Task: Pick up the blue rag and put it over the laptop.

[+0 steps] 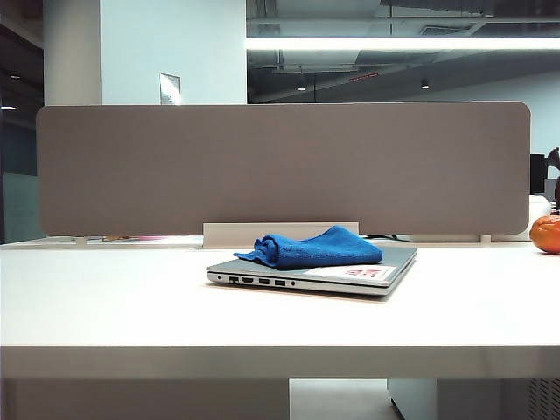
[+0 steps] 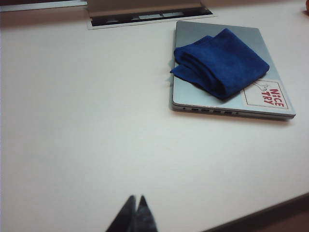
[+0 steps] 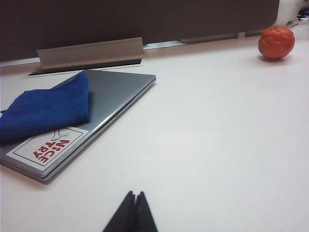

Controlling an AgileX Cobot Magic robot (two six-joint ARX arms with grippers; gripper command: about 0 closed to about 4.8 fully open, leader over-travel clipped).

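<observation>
Blue rag point(image 1: 312, 248) folded, resting on closed laptop point(image 1: 385, 267) lid, covering part of it; white "NICE TRY" sticker point(image 2: 266, 96) exposed beside the cloth. Laptop flat on white table point(image 1: 131, 306). Left gripper point(image 2: 135, 212) fully closed, nothing held, above bare tabletop, well apart from the rag. Right gripper point(image 3: 133, 211) likewise closed and empty, clear of the laptop. Orange round fruit point(image 3: 276, 42) near grey partition point(image 1: 280, 166), well apart from both.

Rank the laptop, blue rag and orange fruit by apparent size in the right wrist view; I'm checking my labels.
1. laptop
2. blue rag
3. orange fruit, though it sits farther from the camera, so it looks smaller than it would up close.
</observation>
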